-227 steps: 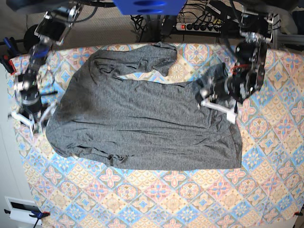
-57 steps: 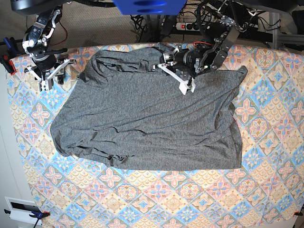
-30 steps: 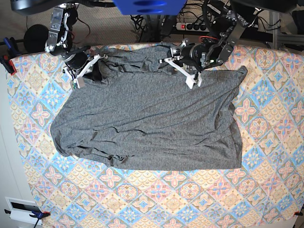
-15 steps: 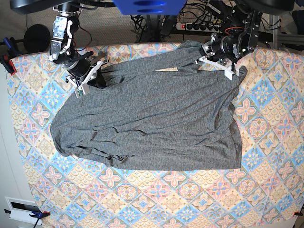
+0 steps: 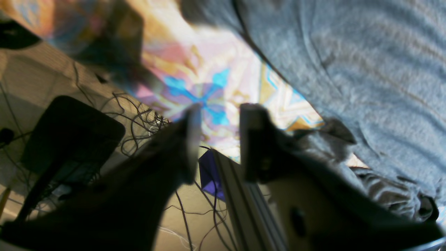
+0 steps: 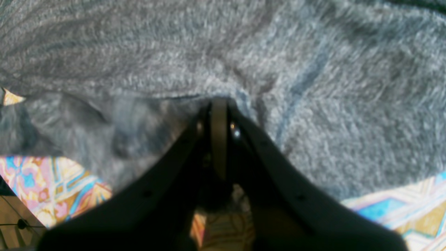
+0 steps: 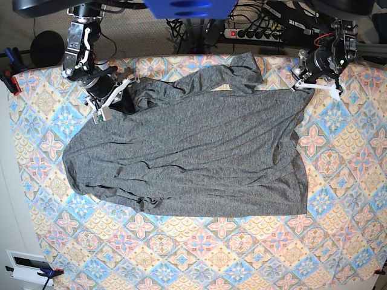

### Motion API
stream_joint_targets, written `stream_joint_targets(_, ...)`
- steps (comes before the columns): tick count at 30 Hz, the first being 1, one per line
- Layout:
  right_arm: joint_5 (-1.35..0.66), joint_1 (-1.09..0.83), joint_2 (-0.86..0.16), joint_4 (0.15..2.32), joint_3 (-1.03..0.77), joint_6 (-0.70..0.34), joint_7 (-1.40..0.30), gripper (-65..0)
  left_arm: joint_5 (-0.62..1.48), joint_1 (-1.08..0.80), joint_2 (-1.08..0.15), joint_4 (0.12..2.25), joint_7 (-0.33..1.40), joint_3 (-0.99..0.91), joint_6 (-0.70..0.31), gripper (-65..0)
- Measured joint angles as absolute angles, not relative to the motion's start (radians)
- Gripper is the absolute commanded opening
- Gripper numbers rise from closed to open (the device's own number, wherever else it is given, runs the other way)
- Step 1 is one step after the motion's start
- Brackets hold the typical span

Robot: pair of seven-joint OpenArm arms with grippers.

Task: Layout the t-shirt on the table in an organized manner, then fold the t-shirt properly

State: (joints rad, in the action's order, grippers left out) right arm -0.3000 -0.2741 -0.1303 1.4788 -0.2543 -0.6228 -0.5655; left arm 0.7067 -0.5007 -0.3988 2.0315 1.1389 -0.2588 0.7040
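Lying spread across the middle of the table (image 7: 338, 181), a wide surface under a tile-patterned cloth of blue, pink and cream medallions, the dark heather-grey knit t-shirt (image 7: 187, 151) shows in the base view with wrinkles along its near hem and one sleeve bunched up at the far edge. The right gripper (image 7: 112, 99) sits at the shirt's far corner on that view's left, black fingers down in the fabric. The left gripper (image 7: 315, 78) stands at the opposite far corner, just at the cloth's edge. Behind the table: a white power strip (image 7: 257, 34) amid black cables, a blue housing (image 7: 189, 8) at top centre, beige carpet. Red-tipped clamps (image 7: 10, 81) pin the tablecloth at the left edge.

Left wrist view, blurred: the left gripper (image 5: 218, 139) has its two fingers parted with a clear gap and nothing between them; patterned cloth shows through the gap. The grey shirt (image 5: 366, 69) lies to the right, a rumpled fold just beside the right-hand finger. Below, tangled cables and a dark box (image 5: 69, 136) on the floor.

Right wrist view: the right gripper (image 6: 218, 115) is fully closed, its tips pinching a ridge of the grey shirt (image 6: 313, 69), which fills most of the frame. Patterned cloth (image 6: 52, 181) shows at the lower corners.
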Motion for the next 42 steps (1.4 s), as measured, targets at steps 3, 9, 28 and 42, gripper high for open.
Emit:
stream_joint_targets(3,-0.3,-0.274,-0.13,1.479,-0.255,-0.623,-0.566,-65.0,0.73,-0.493,-0.388,2.031,1.152,-0.258,0.702,-33.5)
stream_joint_targets(9,-0.261,-0.182,-0.122,1.464,-0.247,-0.622,-0.635,-65.0,0.733,-0.519,-0.361,2.03,1.074,-0.405,0.696,-25.4)
stream_joint_targets(28,-0.262,-0.188,-0.119,1.462,-0.245,-0.599,-0.605,-65.0,1.009,-0.262,-0.313,1.995,1.287,-0.035,0.699,-24.7)
stream_joint_targets(42,-0.262,-0.188,-0.12,1.462,-0.244,-0.599,-0.606,-65.0,0.934,-0.243,-0.322,1.886,1.337,0.021,0.699,-24.9)
